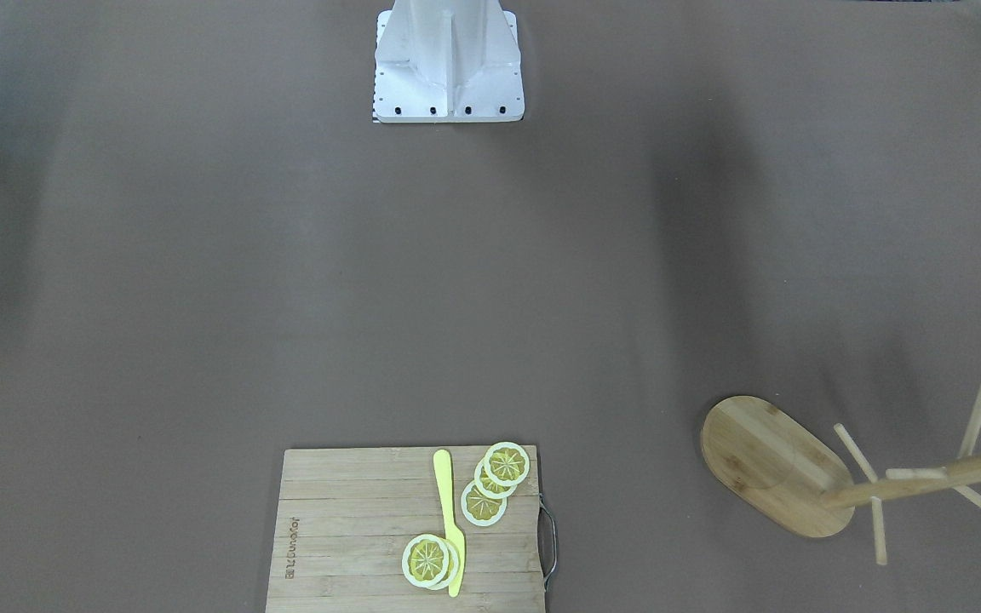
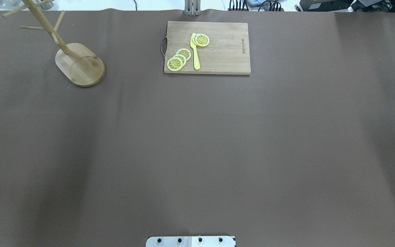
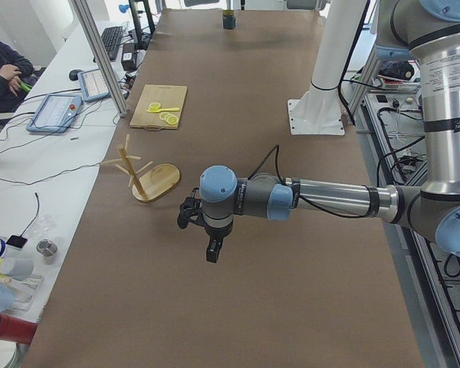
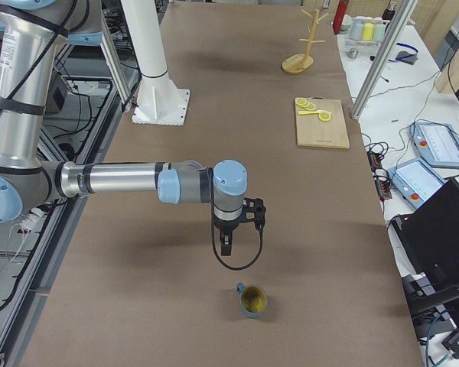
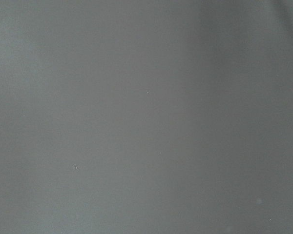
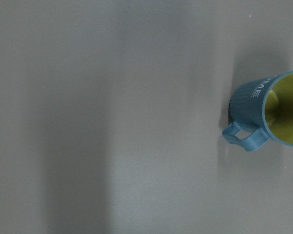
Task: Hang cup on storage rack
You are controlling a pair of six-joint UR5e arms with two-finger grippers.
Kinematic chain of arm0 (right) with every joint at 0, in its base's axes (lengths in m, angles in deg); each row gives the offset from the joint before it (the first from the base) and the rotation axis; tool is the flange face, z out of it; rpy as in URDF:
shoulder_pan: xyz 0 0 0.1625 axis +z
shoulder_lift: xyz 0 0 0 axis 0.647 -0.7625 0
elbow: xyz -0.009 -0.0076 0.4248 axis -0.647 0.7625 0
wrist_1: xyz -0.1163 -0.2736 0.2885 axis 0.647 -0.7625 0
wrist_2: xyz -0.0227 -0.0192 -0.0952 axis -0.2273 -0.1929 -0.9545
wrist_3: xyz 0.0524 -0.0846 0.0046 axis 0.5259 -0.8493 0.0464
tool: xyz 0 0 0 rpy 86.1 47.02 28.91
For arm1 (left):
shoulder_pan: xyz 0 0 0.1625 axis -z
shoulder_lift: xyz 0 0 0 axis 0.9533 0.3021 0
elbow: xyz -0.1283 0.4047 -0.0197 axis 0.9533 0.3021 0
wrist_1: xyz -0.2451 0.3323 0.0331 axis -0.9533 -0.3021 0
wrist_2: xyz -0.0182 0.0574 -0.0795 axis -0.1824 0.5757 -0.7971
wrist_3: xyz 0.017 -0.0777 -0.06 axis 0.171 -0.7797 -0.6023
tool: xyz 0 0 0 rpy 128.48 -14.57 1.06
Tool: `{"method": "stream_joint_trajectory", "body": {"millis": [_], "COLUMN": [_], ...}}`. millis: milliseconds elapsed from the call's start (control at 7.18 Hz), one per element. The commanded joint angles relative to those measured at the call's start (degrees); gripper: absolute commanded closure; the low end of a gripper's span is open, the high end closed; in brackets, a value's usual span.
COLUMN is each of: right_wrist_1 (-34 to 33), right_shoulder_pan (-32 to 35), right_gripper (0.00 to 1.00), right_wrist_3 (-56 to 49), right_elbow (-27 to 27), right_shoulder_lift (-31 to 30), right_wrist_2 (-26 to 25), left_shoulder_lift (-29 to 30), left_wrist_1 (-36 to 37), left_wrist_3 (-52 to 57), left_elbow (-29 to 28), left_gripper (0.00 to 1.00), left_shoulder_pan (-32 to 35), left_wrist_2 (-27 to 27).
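– Nearest lies the cup (image 4: 252, 300), upright on the table (image 2: 197, 137) at the end on the robot's right, with its yellow inside showing.
– Is anything holding it?
– No. The right hand (image 4: 226, 249) hangs over the table near it, fingers pointing down, apart from the cup. In the right wrist view the cup sits at the right edge, with its loop handle toward the bottom left.
– Are that hand's fingers apart or together?
– Only a side view shows it, so I cannot tell. The same goes for the left hand (image 3: 212, 255), which hangs fingers down over the table near the storage rack (image 2: 79, 63) but clear of it.
– Where does the rack stand?
– Upright at the far edge on the robot's left, well apart from the cup.
– What else is on the table?
– A cutting board (image 2: 225, 48) at the middle of the far edge, carrying lemon slices (image 2: 175, 63) and a yellow knife (image 2: 195, 55).
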Motion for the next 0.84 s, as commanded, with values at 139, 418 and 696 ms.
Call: {"method": "stream_joint_trajectory", "body": {"millis": [139,418,696], "right_wrist_1": [0.0,0.0,0.4], "right_shoulder_pan": [0.0,0.0,0.0], "right_gripper": [0.00,0.00,0.00], "right_wrist_3": [0.0,0.1,0.0], "right_elbow": [0.1,-0.2,-1.0], "right_shoulder_lift": [0.1,0.4,1.4], "right_wrist_2": [0.0,0.3,0.4], "left_shoulder_lift": [0.0,0.0,0.2], "left_wrist_1": [0.0,-0.1,0.0], "left_wrist_3": [0.1,0.1,-0.2], "left_elbow": [0.6,0.8,2.5], "left_gripper": [0.01,0.01,0.01], "left_shoulder_pan": [0.0,-0.2,-0.2], "left_wrist_2": [0.1,0.1,0.0]}}
